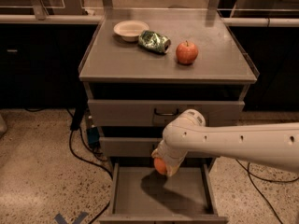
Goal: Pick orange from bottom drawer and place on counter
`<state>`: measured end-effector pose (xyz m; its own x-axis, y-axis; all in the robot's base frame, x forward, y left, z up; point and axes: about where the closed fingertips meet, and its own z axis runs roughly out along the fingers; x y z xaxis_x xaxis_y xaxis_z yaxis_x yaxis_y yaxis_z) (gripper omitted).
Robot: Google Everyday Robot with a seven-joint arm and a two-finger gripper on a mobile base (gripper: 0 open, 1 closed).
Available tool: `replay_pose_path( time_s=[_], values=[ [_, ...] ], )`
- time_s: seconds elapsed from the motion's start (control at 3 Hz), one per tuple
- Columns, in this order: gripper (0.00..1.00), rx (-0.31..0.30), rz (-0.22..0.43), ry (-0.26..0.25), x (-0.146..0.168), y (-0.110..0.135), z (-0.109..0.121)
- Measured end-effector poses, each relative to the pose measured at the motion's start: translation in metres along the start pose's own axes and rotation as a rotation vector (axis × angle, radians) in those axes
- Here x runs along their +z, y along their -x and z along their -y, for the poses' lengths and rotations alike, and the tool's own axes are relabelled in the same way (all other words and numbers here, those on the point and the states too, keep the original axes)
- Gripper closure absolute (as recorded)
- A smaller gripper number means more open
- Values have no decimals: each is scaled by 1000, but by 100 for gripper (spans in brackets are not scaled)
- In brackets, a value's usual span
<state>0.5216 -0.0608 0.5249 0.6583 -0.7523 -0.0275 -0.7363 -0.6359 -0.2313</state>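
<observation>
Lower centre: white two-finger gripper (164, 165), jaws clamped on the small round orange fruit (160, 166), holds it clear above the open grey metal bottom drawer (135, 197) for transfer to the flat grey counter (126, 59).

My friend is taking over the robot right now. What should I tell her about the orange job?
Gripper: shut on the orange, just above the open bottom drawer.
Counter: has a bowl, a crushed can and an apple; no orange there yet.
Done: orange is off the drawer floor.
Left: raise it to the counter, set it on a bare spot, let go.
</observation>
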Motion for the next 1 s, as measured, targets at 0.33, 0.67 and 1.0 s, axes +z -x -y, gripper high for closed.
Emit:
replay_pose_path(
  time_s=[0.33, 0.67, 1.0],
  values=[
    [100, -40, -15, -61, -53, 2, 6],
    [100, -65, -106, -89, -120, 3, 18],
    [100, -78, -220, -103, -192, 1, 39]
  ],
)
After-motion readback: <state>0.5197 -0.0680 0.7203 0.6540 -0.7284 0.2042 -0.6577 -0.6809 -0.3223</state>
